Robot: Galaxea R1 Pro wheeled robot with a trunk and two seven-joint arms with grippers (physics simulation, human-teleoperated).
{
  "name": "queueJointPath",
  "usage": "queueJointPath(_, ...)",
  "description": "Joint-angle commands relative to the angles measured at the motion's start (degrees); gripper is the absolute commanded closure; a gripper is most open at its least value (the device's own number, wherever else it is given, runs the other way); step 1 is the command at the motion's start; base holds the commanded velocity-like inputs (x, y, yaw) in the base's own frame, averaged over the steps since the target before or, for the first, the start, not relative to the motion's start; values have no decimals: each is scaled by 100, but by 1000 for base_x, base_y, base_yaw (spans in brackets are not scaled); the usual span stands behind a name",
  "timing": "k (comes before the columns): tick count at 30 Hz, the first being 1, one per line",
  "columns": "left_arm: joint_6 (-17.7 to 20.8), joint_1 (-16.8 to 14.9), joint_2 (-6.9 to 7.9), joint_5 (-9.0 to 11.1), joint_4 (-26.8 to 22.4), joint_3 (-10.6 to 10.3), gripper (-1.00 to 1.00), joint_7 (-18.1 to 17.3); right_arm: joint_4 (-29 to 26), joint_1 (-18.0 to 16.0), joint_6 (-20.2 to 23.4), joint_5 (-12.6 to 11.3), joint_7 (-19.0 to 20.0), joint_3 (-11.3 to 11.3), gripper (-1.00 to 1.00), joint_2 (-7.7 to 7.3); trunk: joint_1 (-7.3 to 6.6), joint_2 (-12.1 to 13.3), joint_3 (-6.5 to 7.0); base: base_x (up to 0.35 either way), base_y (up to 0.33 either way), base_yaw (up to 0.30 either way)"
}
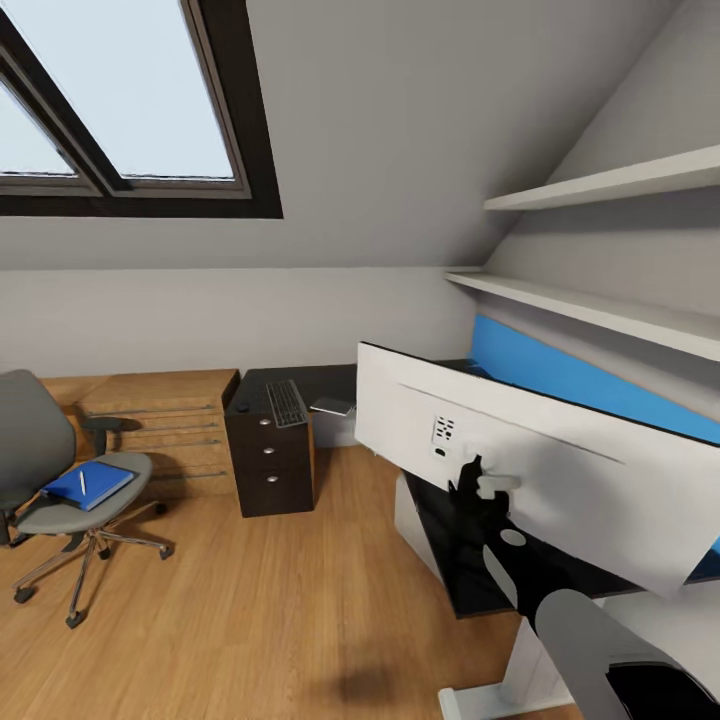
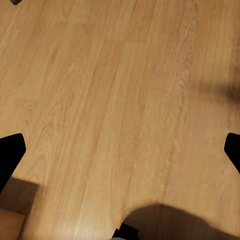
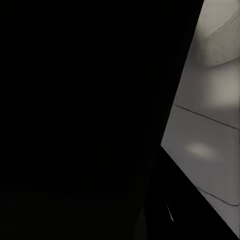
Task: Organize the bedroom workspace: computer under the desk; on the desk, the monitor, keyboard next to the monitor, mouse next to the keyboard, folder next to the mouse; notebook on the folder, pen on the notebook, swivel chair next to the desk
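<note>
While the right gripper [image 1: 480, 480] presses against the white back of the monitor [image 1: 560, 480], the wide screen is tilted over the black desk [image 1: 470, 570], its lower edge above the desk's front edge; whether the fingers are closed on the stand or merely touching cannot be told, since the right wrist view is almost entirely dark. Judging by this, the monitor step is under way and most of the task remains. At the room's far wall, the keyboard [image 1: 286, 402] lies on top of a black drawer unit [image 1: 270, 460], not on the desk, with a pale flat object [image 1: 332, 406] just beside it. Farther left, the swivel chair [image 1: 60, 480] stands well apart from the desk, and its seat carries the blue folder [image 1: 88, 485] with the pale pen [image 1: 82, 482] resting on it. Seen from its wrist camera, the left gripper [image 2: 122, 150] hangs wide open over bare wood floor [image 2: 120, 90], holding nothing.
</note>
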Motion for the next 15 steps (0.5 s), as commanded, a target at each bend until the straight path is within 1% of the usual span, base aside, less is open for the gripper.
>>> queueJointPath(1,-28,-3,-3,47,1,10,-100,-11,-5,-9,-21,-23,100,17,100,-9,1,-9,-8,0,0,0)
queueJointPath(15,-28,-3,-3,45,1,10,-100,-11,-5,-9,-30,-20,165,18,100,-8,1,-9,-8,0,0,0)
